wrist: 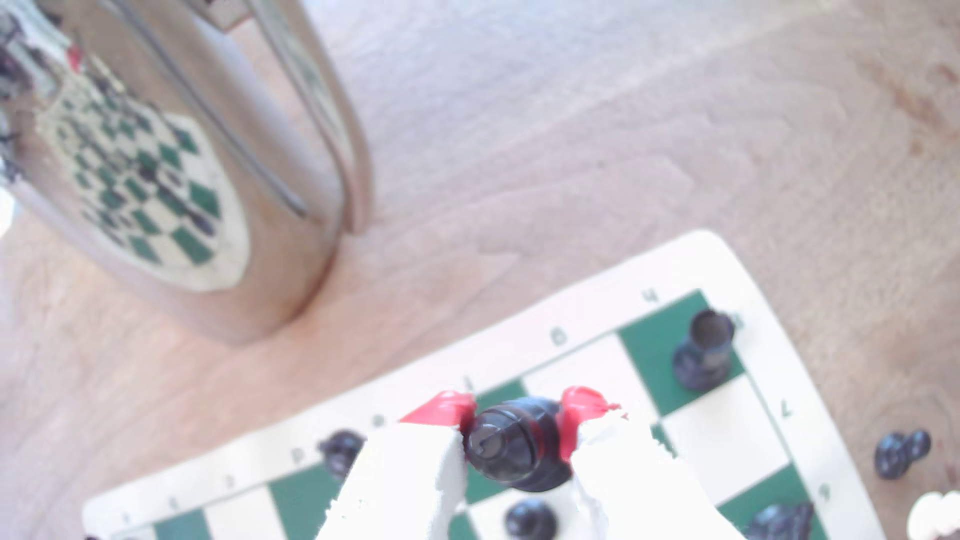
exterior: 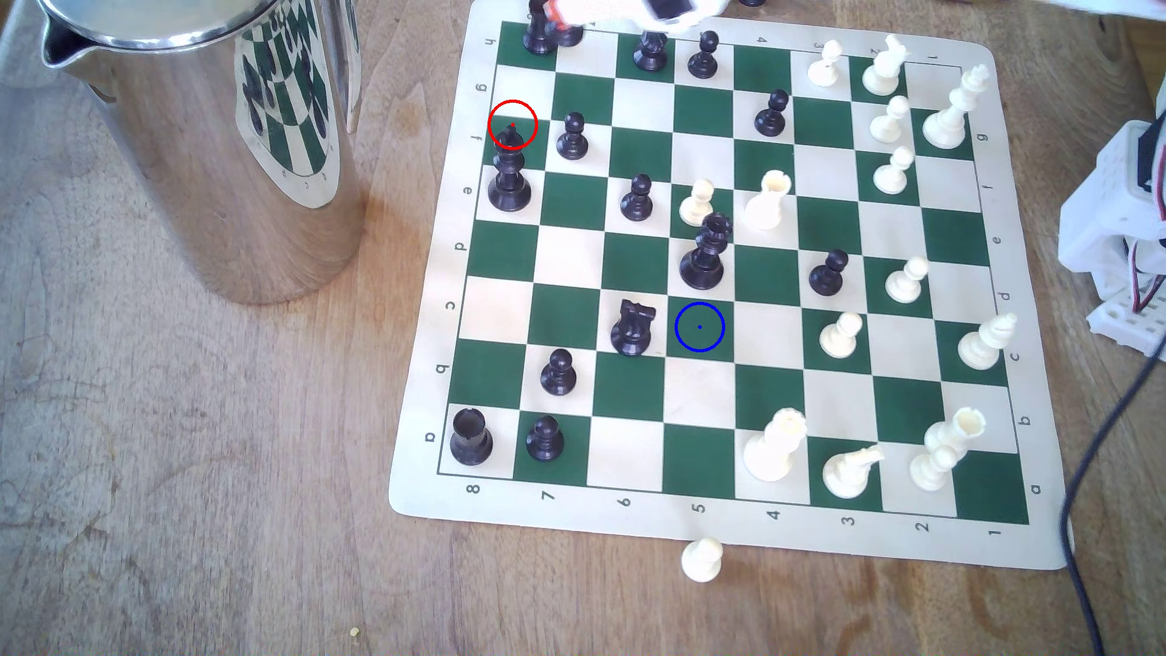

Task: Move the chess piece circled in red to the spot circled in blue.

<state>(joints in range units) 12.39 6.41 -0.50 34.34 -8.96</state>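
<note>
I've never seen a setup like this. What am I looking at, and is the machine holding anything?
It is a robot arm with a two-fingered gripper, white with red tips. One picture comes from a camera off the arm, looking down at a table; the other from a camera on the wrist. On the table lie a chess board with black and white pieces, a metal jug and one white pawn off the board. The fingers are closed on either side of a black bishop; they are holding it. The blue ring marks its target square.
</note>
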